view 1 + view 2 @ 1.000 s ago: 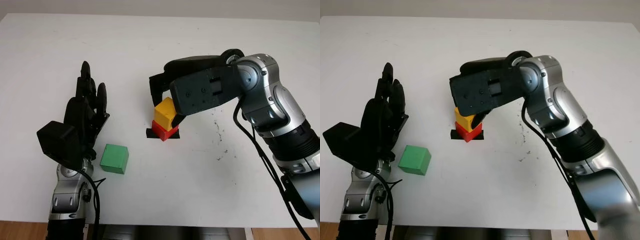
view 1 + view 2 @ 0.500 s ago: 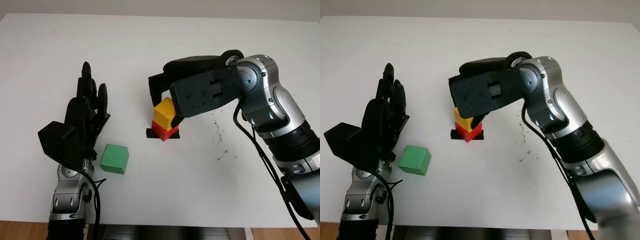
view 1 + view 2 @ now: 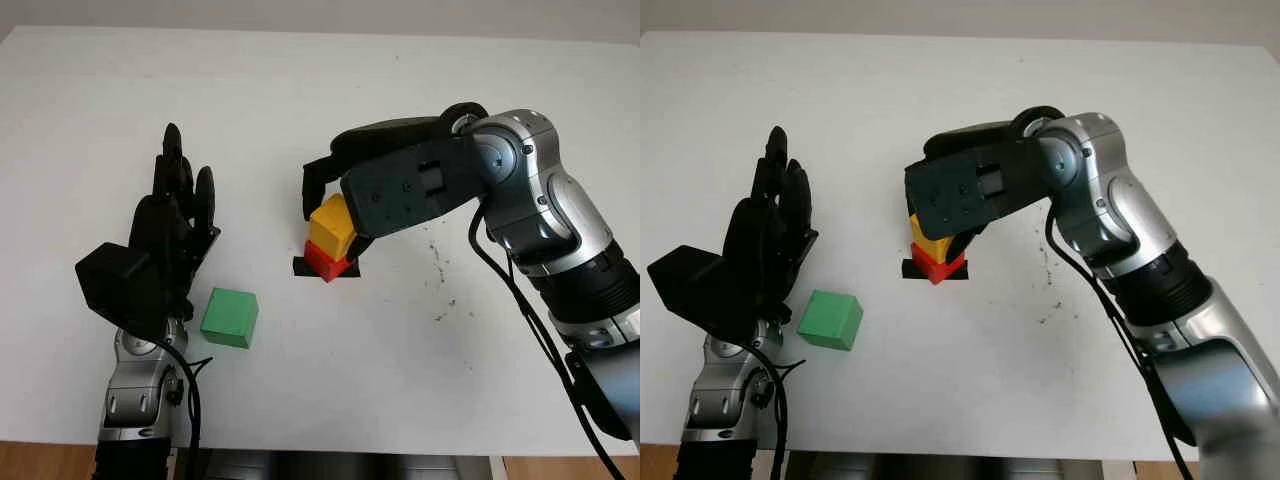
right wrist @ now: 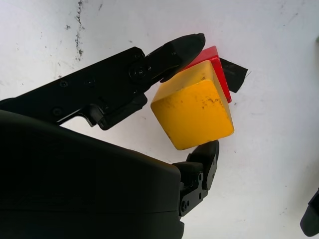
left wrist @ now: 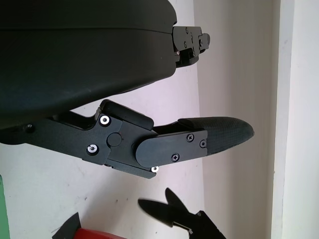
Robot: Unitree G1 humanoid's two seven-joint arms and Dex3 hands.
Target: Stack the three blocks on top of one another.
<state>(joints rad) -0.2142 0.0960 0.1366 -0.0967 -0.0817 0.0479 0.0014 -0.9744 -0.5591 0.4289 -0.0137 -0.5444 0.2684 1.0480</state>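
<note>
The yellow block (image 3: 331,224) sits slightly tilted on the red block (image 3: 328,262), which stands on a black tape mark (image 3: 299,267) at the table's middle. My right hand (image 3: 334,216) reaches in from the right and is opening around the yellow block. In the right wrist view its fingertips (image 4: 185,46) are at opposite sides of the yellow block (image 4: 193,112), with the red block (image 4: 215,64) beneath. The green block (image 3: 229,317) lies alone at the front left. My left hand (image 3: 178,200) is open and held upright just left of the green block, not touching it.
The white table (image 3: 400,380) has small dark specks (image 3: 437,262) to the right of the stack. The right forearm (image 3: 545,220) arches over the table's right side. The table's front edge (image 3: 350,447) is in front of the green block.
The right hand has opened slightly around the yellow block, which still sits on the red block. The left hand and the green block have not moved.
</note>
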